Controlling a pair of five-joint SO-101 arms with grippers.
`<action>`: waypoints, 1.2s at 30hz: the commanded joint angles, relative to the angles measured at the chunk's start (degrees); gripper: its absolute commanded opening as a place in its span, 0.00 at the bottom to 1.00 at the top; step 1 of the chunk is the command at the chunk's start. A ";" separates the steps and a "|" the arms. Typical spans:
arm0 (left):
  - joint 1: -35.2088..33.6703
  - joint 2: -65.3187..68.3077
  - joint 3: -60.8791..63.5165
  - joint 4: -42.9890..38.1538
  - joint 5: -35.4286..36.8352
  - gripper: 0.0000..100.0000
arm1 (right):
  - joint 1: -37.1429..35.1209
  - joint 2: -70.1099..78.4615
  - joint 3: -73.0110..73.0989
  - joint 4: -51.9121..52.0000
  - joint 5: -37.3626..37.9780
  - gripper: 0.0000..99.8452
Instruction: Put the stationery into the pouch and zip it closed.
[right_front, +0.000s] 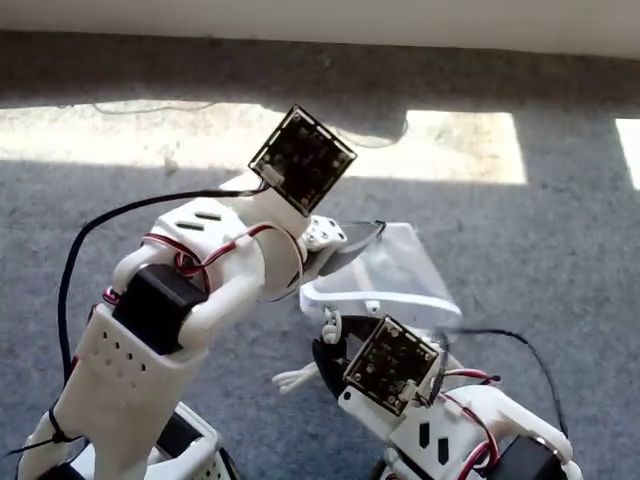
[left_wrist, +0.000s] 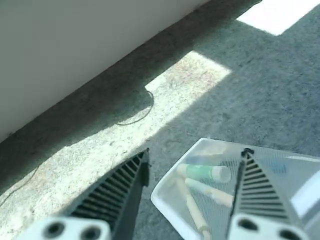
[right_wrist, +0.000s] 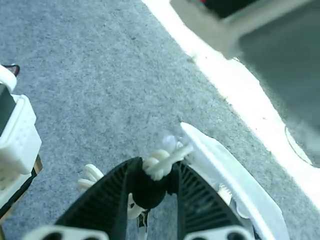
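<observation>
**Inspector:** Left arm (right_front: 190, 290), position and grip?

**Recorder:** It is stretched out over the carpet (left_wrist: 260, 85) and angled down. The left gripper (left_wrist: 196, 152) is spread wide and holds nothing. One finger lies across the mesh face of the pouch (left_wrist: 220, 210); the other stands off beside its corner, over carpet.

**Inspector:** Contents?

**Recorder:** Stationery (left_wrist: 202, 172) lies inside the pouch: a green-and-white tube and pale sticks, seen through the mesh.

**Inspector:** Right arm (right_front: 450, 420)?

**Recorder:** It sits low at the pouch's near edge. The right gripper (right_wrist: 159, 172) is clamped on a white cord (right_wrist: 162, 160) at the pouch's rim. The pouch lies just beyond its fingertips.
</observation>
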 joint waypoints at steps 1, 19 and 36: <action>-1.19 -0.13 -6.29 7.56 -3.34 0.27 | 3.38 0.04 -1.10 0.04 0.62 0.01; -2.95 -6.29 -12.09 29.54 -19.96 0.27 | 15.60 0.48 -8.22 4.62 1.49 0.01; 13.49 -6.46 3.82 16.79 -14.51 0.27 | 17.19 0.48 -8.66 6.46 2.90 0.01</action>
